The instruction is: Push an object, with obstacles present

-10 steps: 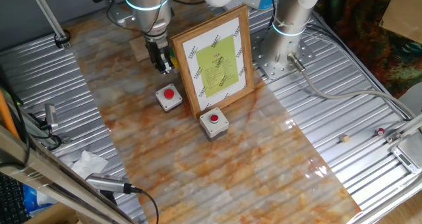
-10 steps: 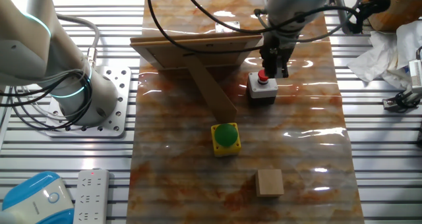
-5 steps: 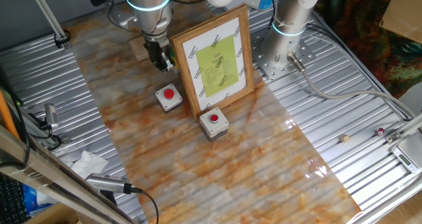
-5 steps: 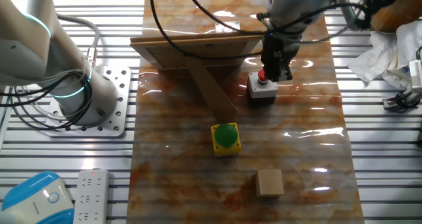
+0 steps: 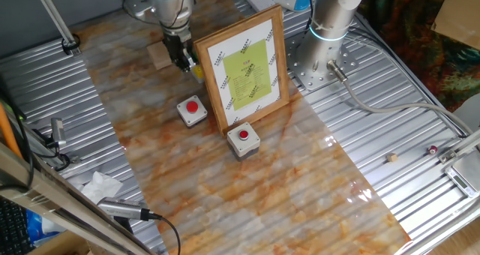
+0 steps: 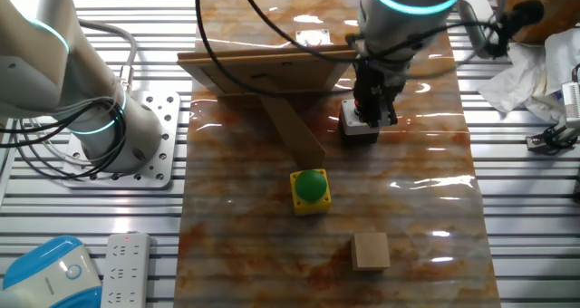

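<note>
Gripper (image 5: 182, 60) is hanging beside the wood-framed picture (image 5: 245, 67) — whether its jaws are apart or together, I cannot tell. Behind the frame, the wooden cube (image 6: 371, 251) is sitting alone on the marbled mat (image 6: 417, 208), well apart from the gripper — a yellow box with a green button (image 6: 311, 189) is lying between. One grey button box is resting at the frame's front, another beside its edge, towards the back.

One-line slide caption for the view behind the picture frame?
Gripper hovers over the grey button box behind the frame, wooden cube untouched in front.
</note>
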You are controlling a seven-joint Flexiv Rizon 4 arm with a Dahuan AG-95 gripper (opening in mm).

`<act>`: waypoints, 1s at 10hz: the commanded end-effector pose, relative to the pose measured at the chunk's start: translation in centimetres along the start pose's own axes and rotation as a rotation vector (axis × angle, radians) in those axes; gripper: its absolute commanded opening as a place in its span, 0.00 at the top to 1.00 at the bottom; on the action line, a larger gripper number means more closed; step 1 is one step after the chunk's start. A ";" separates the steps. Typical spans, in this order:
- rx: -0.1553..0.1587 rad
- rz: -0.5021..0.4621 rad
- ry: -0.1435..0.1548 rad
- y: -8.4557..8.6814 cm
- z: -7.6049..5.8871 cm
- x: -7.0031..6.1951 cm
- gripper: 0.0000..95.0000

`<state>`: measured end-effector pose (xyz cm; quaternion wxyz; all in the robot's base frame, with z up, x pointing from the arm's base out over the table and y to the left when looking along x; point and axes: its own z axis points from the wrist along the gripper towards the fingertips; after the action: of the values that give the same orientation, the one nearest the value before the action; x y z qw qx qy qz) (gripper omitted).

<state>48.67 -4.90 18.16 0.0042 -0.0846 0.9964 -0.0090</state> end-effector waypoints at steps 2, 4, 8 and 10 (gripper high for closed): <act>0.001 0.001 0.004 -1.7 0.3 0.8 1.00; -0.003 -0.018 0.004 -3.5 1.3 2.0 1.00; -0.012 -0.024 0.008 -5.8 2.1 3.3 1.00; -0.011 -0.020 0.012 -7.2 2.3 3.9 1.00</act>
<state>46.09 -13.03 15.93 -0.0035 -0.0936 0.9956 -0.0039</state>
